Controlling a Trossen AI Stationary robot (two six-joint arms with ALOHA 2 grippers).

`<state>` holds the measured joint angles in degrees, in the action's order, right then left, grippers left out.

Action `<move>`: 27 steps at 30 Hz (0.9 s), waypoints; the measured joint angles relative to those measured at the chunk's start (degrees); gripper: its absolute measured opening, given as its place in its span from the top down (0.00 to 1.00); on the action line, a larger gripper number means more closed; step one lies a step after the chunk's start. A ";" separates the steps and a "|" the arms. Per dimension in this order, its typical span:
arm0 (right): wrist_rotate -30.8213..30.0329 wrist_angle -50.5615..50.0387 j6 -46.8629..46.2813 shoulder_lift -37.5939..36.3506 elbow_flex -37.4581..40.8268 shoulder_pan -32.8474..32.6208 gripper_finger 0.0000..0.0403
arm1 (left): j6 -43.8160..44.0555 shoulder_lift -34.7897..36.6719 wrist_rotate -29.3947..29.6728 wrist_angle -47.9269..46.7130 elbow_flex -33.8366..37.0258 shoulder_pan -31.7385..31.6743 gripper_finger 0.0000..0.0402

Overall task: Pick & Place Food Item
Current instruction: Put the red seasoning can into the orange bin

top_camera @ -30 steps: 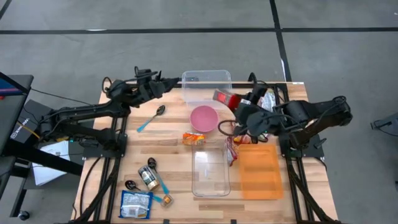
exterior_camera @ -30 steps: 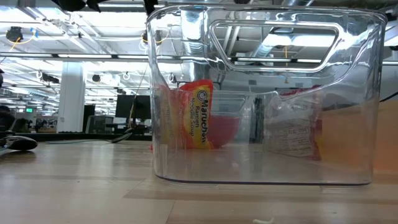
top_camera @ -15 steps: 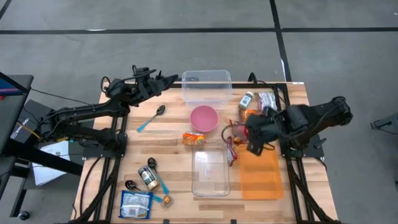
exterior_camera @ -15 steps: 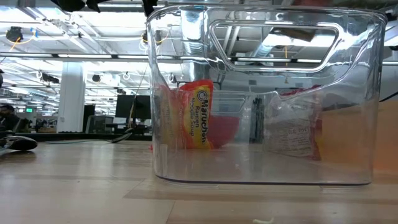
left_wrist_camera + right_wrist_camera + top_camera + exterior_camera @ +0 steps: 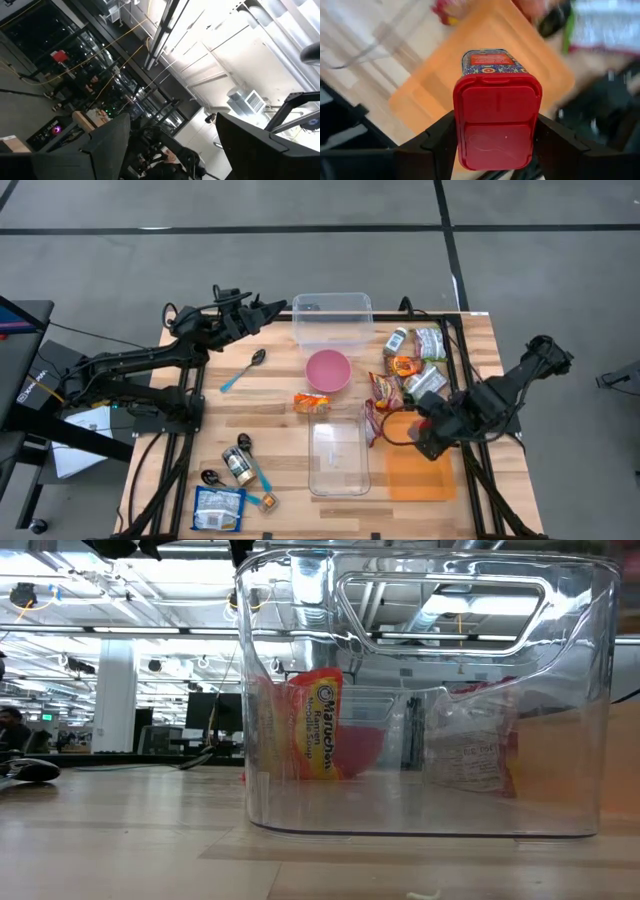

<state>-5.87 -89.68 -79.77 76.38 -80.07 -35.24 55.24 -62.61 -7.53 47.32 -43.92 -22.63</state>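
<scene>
My right gripper (image 5: 432, 438) (image 5: 497, 131) is shut on a small tin with a red lid (image 5: 497, 117) and a patterned label. It holds the tin above the orange board (image 5: 415, 470) (image 5: 440, 95) at the table's near right. In the high view the gripper hides most of the tin. My left gripper (image 5: 276, 307) (image 5: 172, 150) is open and empty, held up at the far left beside the far clear bin (image 5: 332, 318). My right gripper pinches the tin by its two opposite sides at the red lid end (image 5: 462, 125), one finger (image 5: 437, 140) on each side. The fingers point straight down from above. The tin is lifted clear of the orange board, its lid end toward the wrist.
A tall clear container (image 5: 338, 455) (image 5: 420, 690) stands at the centre. A ramen packet (image 5: 311, 402) (image 5: 320, 725) and a pink bowl (image 5: 328, 370) lie beyond it. Snack packets (image 5: 405, 370) lie at the far right, and spoons, a jar and a bag (image 5: 235, 475) at the near left.
My right gripper has carried the red-lidded tin from beside the far clear bin toward the table's near right, past the snack packets, to above the orange board. It has stayed shut on the tin.
</scene>
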 joint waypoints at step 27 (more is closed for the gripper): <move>6.32 10.87 -30.55 -0.03 18.94 3.12 0.48 | 0.09 0.00 -0.02 -2.55 0.00 0.00 0.28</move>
<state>0.45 -78.82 -110.32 76.36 -61.13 -32.12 55.33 -62.61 -7.55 44.77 -43.92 -22.63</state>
